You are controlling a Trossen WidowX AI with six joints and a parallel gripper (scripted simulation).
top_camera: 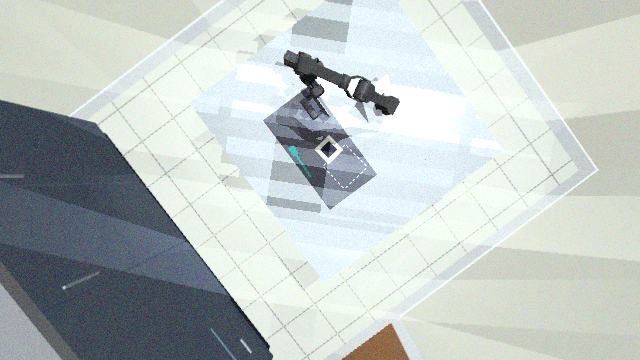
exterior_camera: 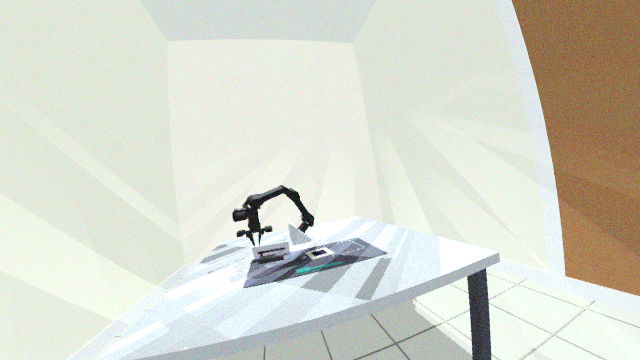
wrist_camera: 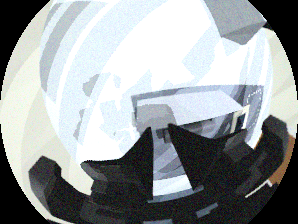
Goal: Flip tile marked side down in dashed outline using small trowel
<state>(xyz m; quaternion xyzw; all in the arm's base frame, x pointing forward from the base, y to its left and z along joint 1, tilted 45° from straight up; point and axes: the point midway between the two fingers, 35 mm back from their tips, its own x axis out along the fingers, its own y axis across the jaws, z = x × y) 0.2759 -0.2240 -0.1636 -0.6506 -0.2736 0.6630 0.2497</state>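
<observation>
A teal trowel (top_camera: 294, 150) (exterior_camera: 305, 269) lies near the long edge of the dark mat (top_camera: 331, 200) (exterior_camera: 372, 249), its wide end toward the arm side. The tile, a cream square (top_camera: 321, 154) (exterior_camera: 320, 256) with a dark centre, lies flat at mid-mat, one side reaching a corner of the dashed outline (top_camera: 345, 188). My gripper (exterior_camera: 256, 244) (wrist_camera: 158, 128) points down, its fingers a little apart with nothing seen held between them. It is above or just beside a pale box-like piece, away from trowel and tile. The trowel is not made out in the wrist view.
The pale box-like piece (exterior_camera: 270, 248) (wrist_camera: 200, 106), with a dark slot, stands at the mat's arm-side end, close under the fingertips. A pale pointed block (exterior_camera: 298, 235) (wrist_camera: 240, 22) stands beside the mat near the arm. Strong light and shadow bands cross the table.
</observation>
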